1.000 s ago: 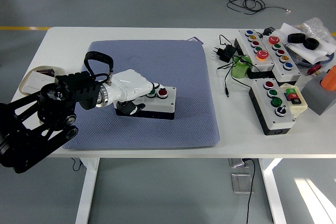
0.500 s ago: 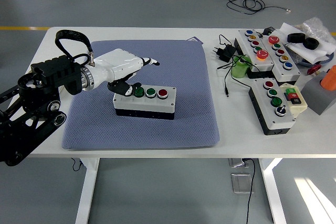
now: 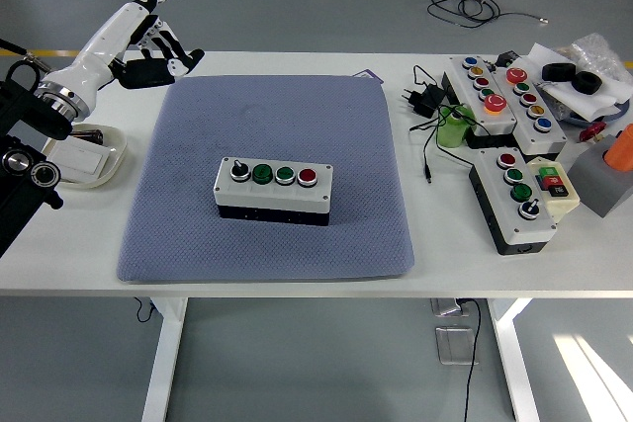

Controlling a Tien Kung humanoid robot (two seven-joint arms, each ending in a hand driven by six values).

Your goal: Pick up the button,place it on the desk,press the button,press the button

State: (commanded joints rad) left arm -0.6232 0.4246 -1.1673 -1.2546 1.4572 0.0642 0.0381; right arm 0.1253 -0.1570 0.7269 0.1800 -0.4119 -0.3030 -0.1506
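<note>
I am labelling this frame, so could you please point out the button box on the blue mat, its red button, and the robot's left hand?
Button box (image 3: 273, 201): head view, on its front wall.
Red button (image 3: 308, 176): head view, on its cap.
Left hand (image 3: 148, 42): head view, on the palm, fingers spread.

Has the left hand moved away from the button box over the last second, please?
Yes. The left hand has lifted off the button box and swung up and left, now beyond the mat's far left corner, fingers spread.
</note>
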